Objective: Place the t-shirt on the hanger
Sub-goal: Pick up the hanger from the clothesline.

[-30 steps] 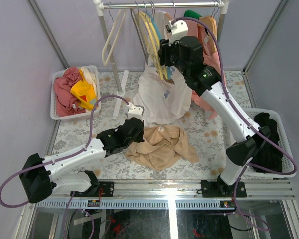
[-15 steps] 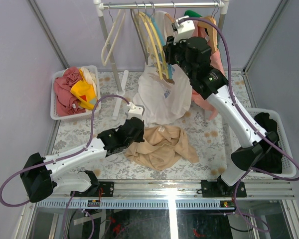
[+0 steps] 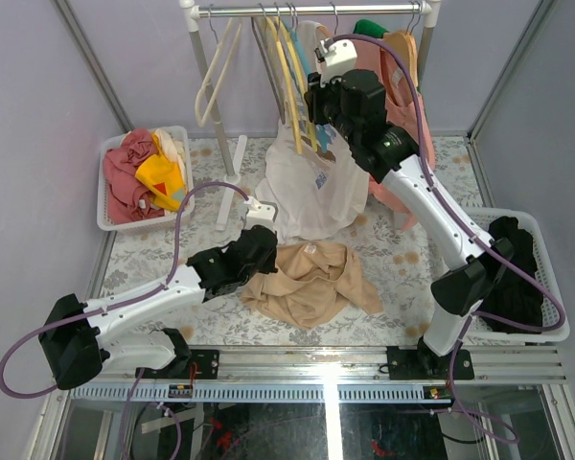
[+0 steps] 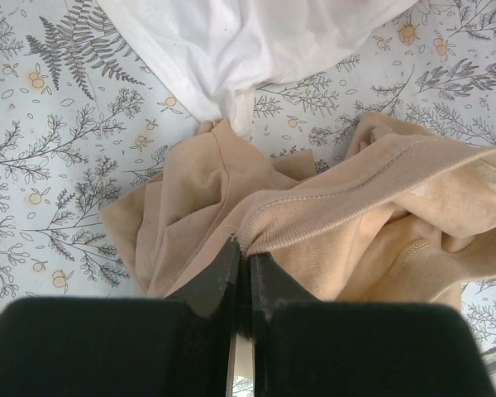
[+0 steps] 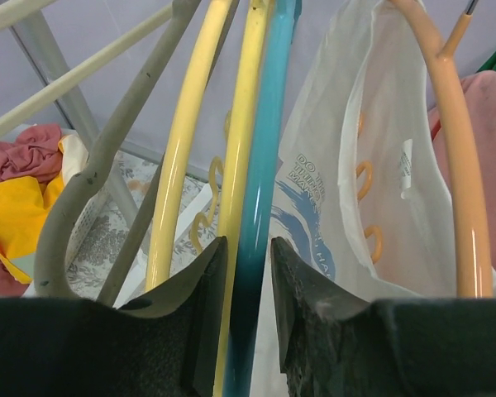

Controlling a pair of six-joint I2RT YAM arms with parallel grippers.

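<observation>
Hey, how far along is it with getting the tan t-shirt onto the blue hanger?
Done: the left tool is pinched shut on the ribbed edge of the t-shirt, which lies crumpled on the table. In hand: the right tool straddles the light-blue hanger, hanging on the rail beside yellow hangers; whether it clamps is unclear. Left: take the hanger down and thread it into the shirt.

Tan t-shirt [image 3: 311, 283] on a white table cover [image 4: 58, 124] printed with grey ferns and small orange blooms; at 12 o'clock, a light-blue hanger [image 5: 260, 165] between yellow hangers [image 5: 179, 165] and a white shirt [image 3: 311, 187] with blue lettering; at 10 o'clock, dusty-red and yellow clothes [image 3: 139, 172] in a white basket [image 3: 103, 192].
</observation>
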